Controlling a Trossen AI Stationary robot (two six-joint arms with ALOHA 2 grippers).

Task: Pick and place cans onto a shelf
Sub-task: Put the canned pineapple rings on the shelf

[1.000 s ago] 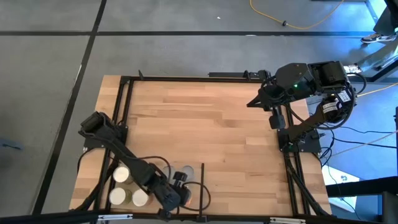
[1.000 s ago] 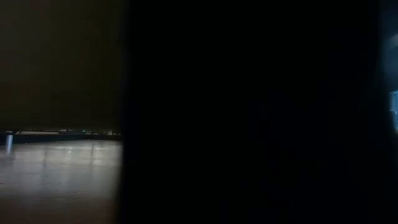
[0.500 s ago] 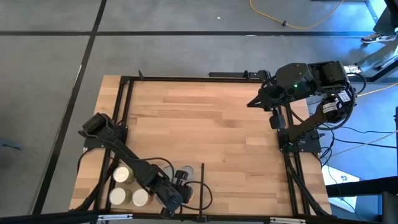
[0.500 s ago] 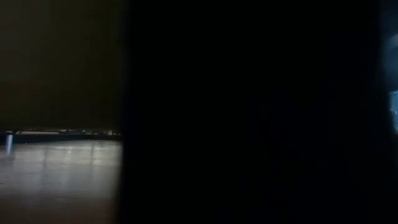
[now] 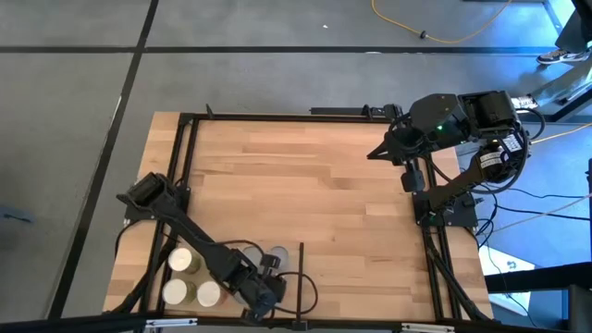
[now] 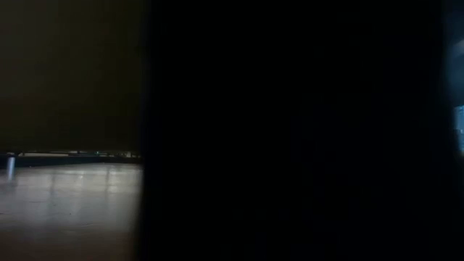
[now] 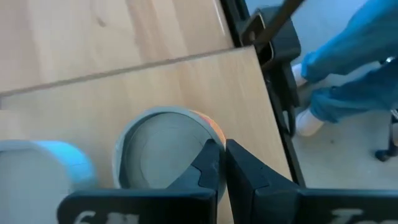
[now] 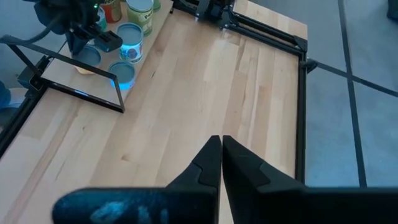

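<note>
On the pale wood shelf (image 5: pixel 305 185), framed by black rails, several cans stand at the near left. Three white-topped ones (image 5: pixel 180 261) cluster near the left rail, and a grey-topped one (image 5: pixel 277 255) sits beside the thin black divider strip (image 5: pixel 302 261). My left gripper (image 5: pixel 266 296) is shut and points steeply down over a reddish-sided can (image 7: pixel 155 149) near the front edge. The high view hides that can under the gripper. A pale can (image 7: pixel 37 177) stands next to it. My right gripper (image 8: pixel 221 140) is shut and waits high over the far right (image 5: pixel 388 148). My left gripper has its shut fingertips (image 7: pixel 211 155) over the rim of the reddish can's silver top (image 7: pixel 198 127), coming from above at a slant. Whether they touch the rim, I cannot tell. The can stands upright on the wood.
The front frame rail (image 7: pixel 273 93) runs close beside the reddish can. Beyond it is a person in blue clothing (image 7: pixel 348 68). The middle and far wood (image 8: pixel 205 93) is bare. The low view is mostly blocked by something dark.
My left gripper has sunk toward the reddish can at the near edge, keeping its fingers shut. In the high view it now covers the can, which showed beside it a second ago. The cans have kept their places.
</note>
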